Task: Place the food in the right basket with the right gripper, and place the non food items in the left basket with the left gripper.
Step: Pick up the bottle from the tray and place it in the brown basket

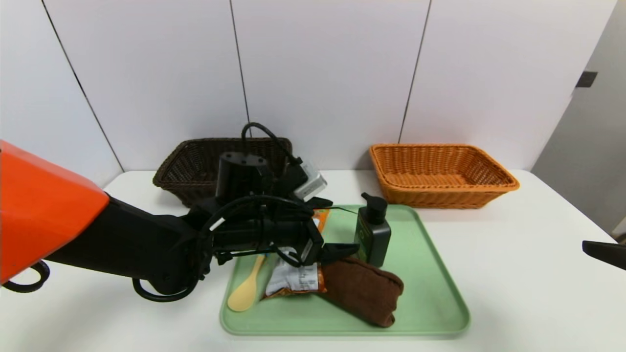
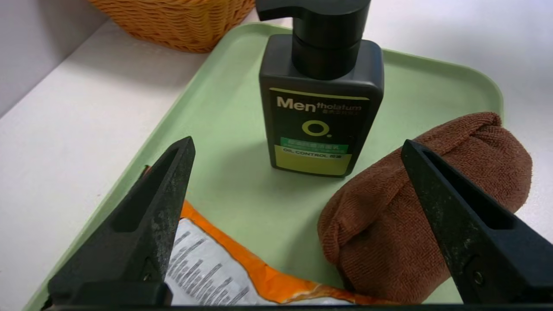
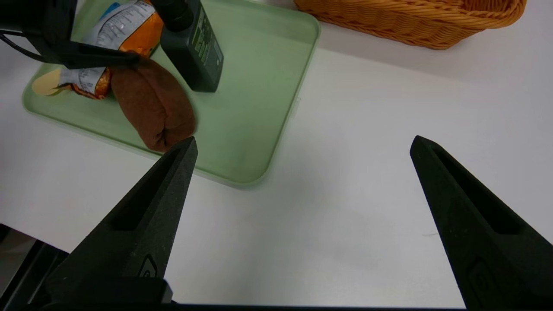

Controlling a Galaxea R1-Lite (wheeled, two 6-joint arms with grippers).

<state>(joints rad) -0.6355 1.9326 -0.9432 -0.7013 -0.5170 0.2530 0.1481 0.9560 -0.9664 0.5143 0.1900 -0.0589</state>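
Green tray [image 1: 430, 293] holds the pump bottle [image 1: 374, 232], which the left gripper [image 1: 345, 227], wide open and empty, faces, apparently to grasp next; straight advance needed. Right gripper [image 3: 304, 144] waits open beside the tray.

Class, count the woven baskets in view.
2: the dark brown rectangular wicker basket, behind the tray at the robot's left, partly hidden by the left arm; the orange-tan rectangular wicker basket, behind the tray at its right.
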